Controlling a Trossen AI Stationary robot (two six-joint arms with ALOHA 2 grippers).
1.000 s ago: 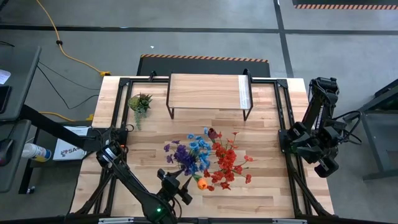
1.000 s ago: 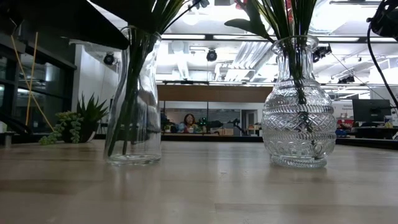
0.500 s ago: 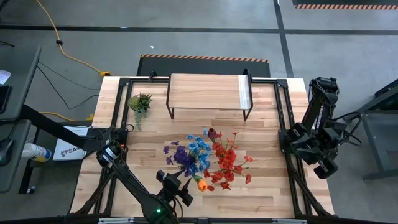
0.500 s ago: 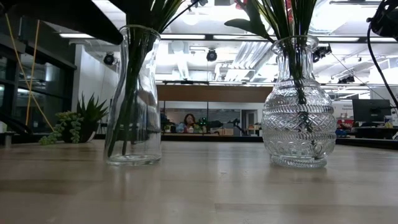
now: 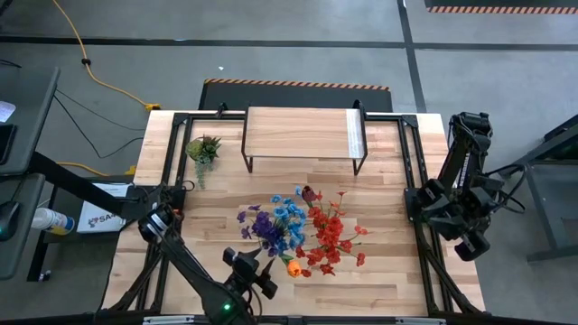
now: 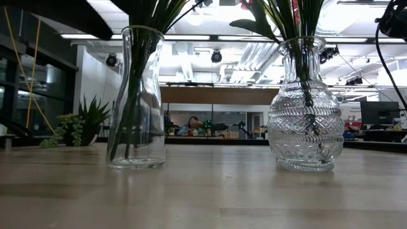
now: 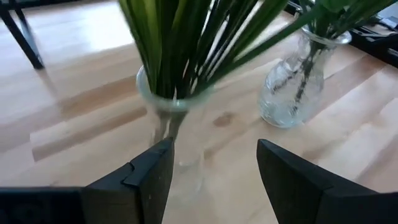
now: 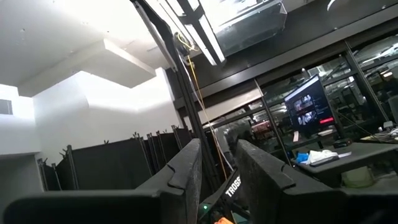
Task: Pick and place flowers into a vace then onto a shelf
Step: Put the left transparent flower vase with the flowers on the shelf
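Two glass vases stand on their bases on the table. The smooth vase [image 6: 137, 95] [image 7: 174, 124] holds the blue and purple flowers [image 5: 271, 224] and an orange one [image 5: 293, 266]. The cut-glass vase [image 6: 304, 105] [image 7: 291, 87] holds the red flowers [image 5: 330, 238] and the maroon tulip [image 5: 310, 193]. My left gripper [image 5: 248, 271] [image 7: 214, 171] is open on the near side of the smooth vase, with its fingers short of the glass. My right gripper [image 5: 462, 226] [image 8: 219, 165] waits above the table's right edge, slightly open and pointing into the room. The shelf [image 5: 302, 135] stands bare at the far edge.
A small spiky potted plant [image 5: 203, 149] [image 6: 79, 124] sits at the far left beside the shelf. Black frame rails run along the table's left and right sides [image 5: 417, 171]. Bare wood [image 5: 379, 280] lies at the near right, and more between the vases and the shelf.
My left gripper has drawn back a little from the smooth vase toward the table's near-left. In the low view its dark shape has receded from the vase's rim. The vases and flowers have stayed where they were.
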